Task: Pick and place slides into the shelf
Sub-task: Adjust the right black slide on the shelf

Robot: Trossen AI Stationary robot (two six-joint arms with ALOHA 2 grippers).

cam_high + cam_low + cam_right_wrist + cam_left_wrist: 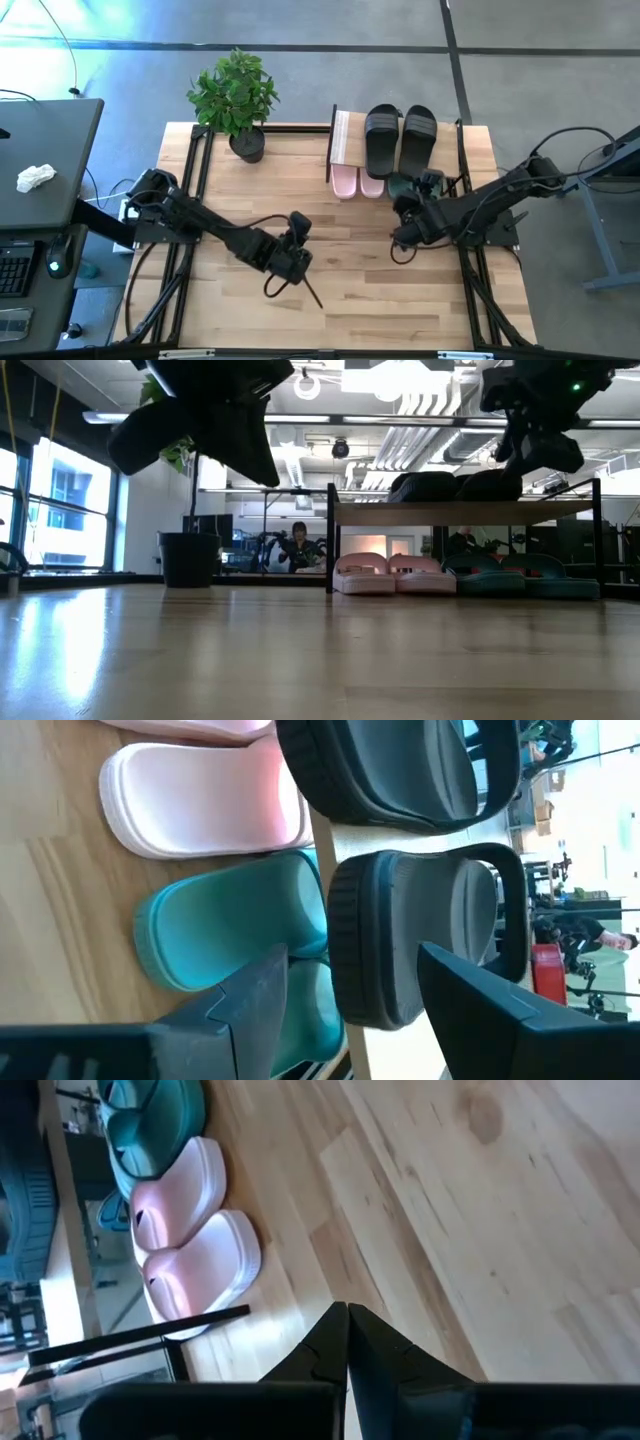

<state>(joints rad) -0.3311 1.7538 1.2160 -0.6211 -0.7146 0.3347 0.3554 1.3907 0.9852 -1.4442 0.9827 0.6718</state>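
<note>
The shelf (342, 135) stands at the table's far edge, right of the middle. Two black slides (400, 138) lie side by side on its board (460, 512). Under the board, two pale pink slides (392, 574) and two teal slides (510, 576) rest soles down on the table. My right gripper (350, 1010) hangs open just in front of the shelf (412, 192), above board height; its fingers stand either side of the near end of one black slide (410, 940) without touching it. My left gripper (347, 1330) is shut and empty over the table's middle (310, 292), left of the shelf.
A potted plant (240, 100) stands at the table's far left corner. Black frame rails (190, 200) run along both table sides. A dark desk (45, 160) with a crumpled white thing stands beyond the left edge. Bare wood (380, 300) lies toward the near edge.
</note>
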